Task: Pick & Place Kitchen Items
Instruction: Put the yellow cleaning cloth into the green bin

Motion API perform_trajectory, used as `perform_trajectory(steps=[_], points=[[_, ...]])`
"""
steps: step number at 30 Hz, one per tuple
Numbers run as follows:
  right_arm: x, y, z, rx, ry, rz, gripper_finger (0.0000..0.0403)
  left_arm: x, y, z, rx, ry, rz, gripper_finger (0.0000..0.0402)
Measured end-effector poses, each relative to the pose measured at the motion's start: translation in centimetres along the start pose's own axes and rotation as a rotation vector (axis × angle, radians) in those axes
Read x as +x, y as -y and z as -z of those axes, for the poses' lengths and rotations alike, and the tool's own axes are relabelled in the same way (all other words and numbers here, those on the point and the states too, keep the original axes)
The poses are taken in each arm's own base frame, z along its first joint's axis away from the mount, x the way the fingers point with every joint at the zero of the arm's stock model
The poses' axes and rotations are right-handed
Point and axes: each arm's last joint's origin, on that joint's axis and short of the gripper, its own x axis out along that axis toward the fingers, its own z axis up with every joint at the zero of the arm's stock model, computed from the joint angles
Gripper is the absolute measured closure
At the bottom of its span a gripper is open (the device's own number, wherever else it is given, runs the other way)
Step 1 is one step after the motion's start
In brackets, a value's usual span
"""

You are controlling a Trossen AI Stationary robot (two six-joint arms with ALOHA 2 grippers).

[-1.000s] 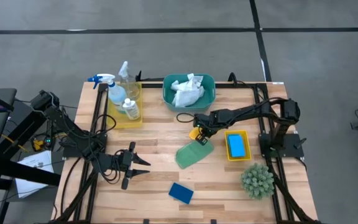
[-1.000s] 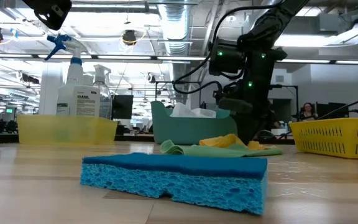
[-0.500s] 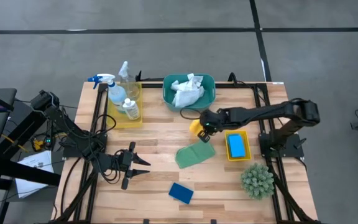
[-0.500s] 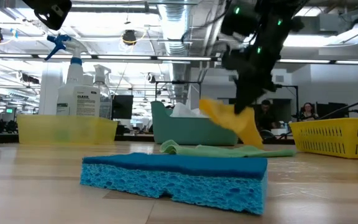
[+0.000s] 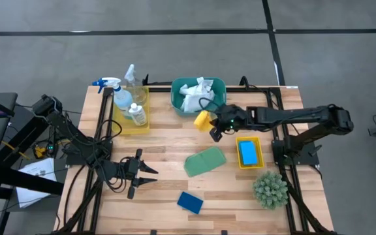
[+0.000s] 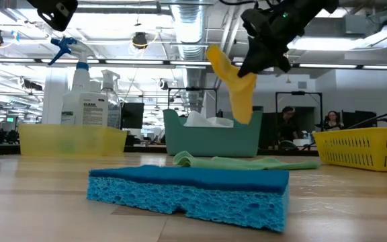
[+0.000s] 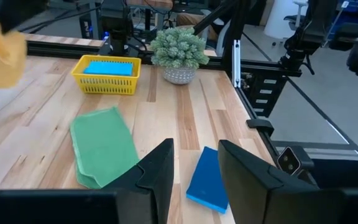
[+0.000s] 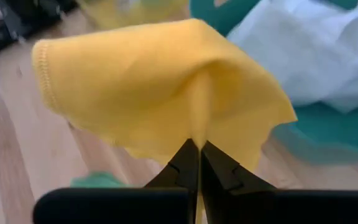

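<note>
My right gripper [image 5: 209, 123] is shut on a yellow cloth [image 5: 202, 119], held in the air just near of the teal basin [image 5: 222, 99]. The cloth also shows in the low view [image 6: 232, 84] and the right wrist view [image 8: 160, 93]. A green cloth [image 5: 205, 160] lies flat on the table. A dark-blue sponge [image 5: 190, 202] lies near the front edge. A light-blue sponge [image 5: 248, 151] lies in a small yellow tray [image 5: 259, 156]. A white cloth [image 5: 196, 95] sits in the basin. My left gripper [image 5: 150, 173] waits open at the left, holding nothing. My right gripper pinches a gathered fold of the yellow cloth [image 8: 196, 134] between its two fingers [image 8: 185, 163]. The fingers come slanting down from the table's right side. The cloth hangs slack below and beyond the fingertips, clear of the table and the green cloth.
A yellow tray [image 5: 128, 125] at the far left holds a blue-trigger spray bottle [image 5: 117, 93], a clear spray bottle and a small white bottle. A spiky green plant [image 5: 270, 189] stands at the near right. Bare wood lies between the green cloth and my left gripper.
My right gripper has risen with the yellow cloth and gone toward the far edge, toward the basin, tipping from pointing steeply down to a shallower slant. The cloth, which lay at the green cloth's far end, is lifted clear and hangs. The green cloth stays put.
</note>
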Motion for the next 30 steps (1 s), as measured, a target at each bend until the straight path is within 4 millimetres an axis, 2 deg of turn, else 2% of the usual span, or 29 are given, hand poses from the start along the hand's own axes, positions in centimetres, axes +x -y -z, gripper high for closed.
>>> perform_trajectory(steps=[11,30], points=[[0.6,1.4,-2.2,0.034,0.145,0.002,0.0403,0.0,0.0,0.0,-0.001,0.001,0.0,0.0279],[1.2,6.4,-3.9,0.118,0.174,0.151,0.0403,0.0,0.0,0.0,-0.001,0.001,0.0,0.0279]])
